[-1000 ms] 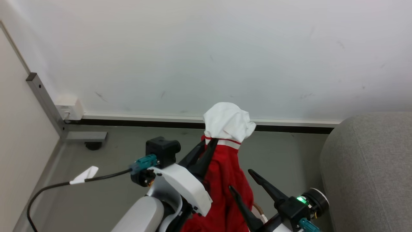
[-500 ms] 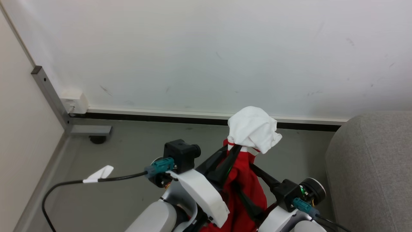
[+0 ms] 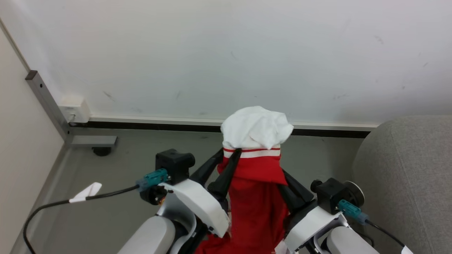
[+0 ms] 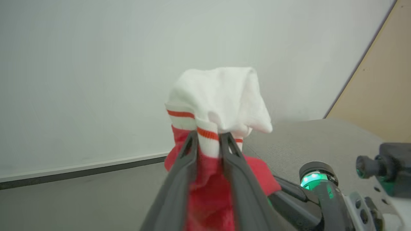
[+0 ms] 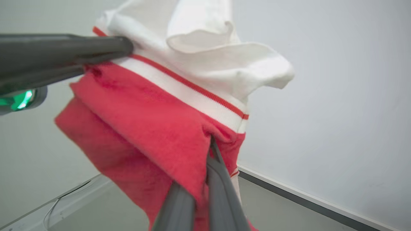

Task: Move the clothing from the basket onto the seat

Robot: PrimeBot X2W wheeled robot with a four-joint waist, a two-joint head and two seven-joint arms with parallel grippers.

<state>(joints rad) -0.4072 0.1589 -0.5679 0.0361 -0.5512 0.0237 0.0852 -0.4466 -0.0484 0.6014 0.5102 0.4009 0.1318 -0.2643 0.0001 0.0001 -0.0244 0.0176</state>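
In the centre of the head view the clothing (image 3: 256,197) hangs bunched above the floor, left of the seat (image 3: 406,169). The left gripper (image 4: 208,135) pinches its red-and-white striped trim between narrowly parted fingers. The right gripper (image 5: 207,150) is clamped tight on a red fold lower in the frame.

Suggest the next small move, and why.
Probably open the left gripper to let go, then swing the clothing toward the robot's right, keeping the right grip: it hangs over the floor, left gripper pinching its striped trim, right gripper shut on red fabric lower down; the seat lies rightward.
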